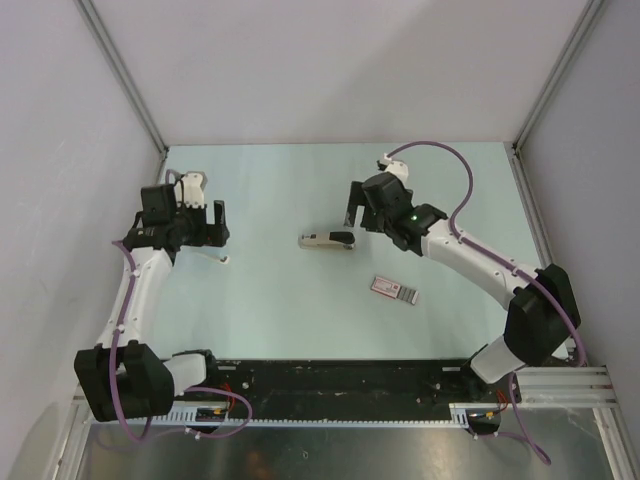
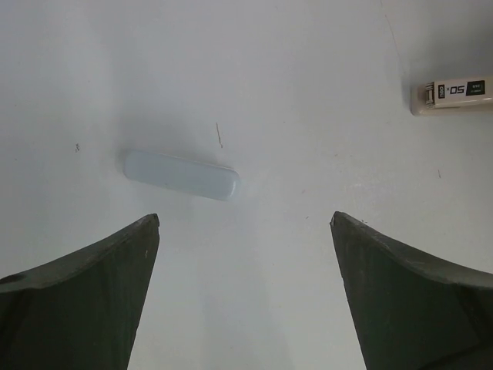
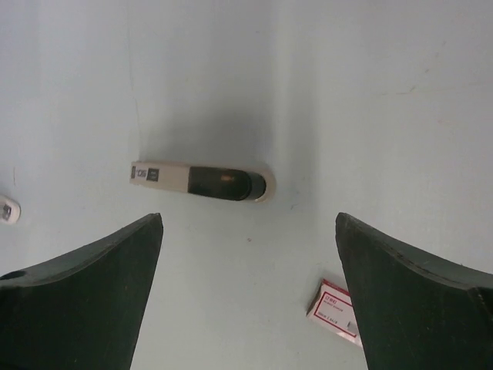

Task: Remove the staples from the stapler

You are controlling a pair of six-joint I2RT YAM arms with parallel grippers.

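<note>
The stapler [image 1: 327, 240] lies flat on the pale green table, black body to the right and pale grey end to the left. It shows in the right wrist view [image 3: 202, 180], ahead of my open, empty right gripper [image 3: 248, 222], which hovers just right of it in the top view [image 1: 360, 210]. My left gripper [image 1: 212, 226] is open and empty, well left of the stapler. The left wrist view [image 2: 245, 220] catches only the stapler's grey end [image 2: 453, 94] at the upper right. No staples are visible in the stapler.
A flat pinkish-red and white box [image 1: 395, 290] lies to the lower right of the stapler, also in the right wrist view [image 3: 336, 310]. A small pale capsule-shaped piece [image 2: 182, 175] [image 1: 224, 260] lies on the table ahead of the left fingers. Grey walls enclose the table.
</note>
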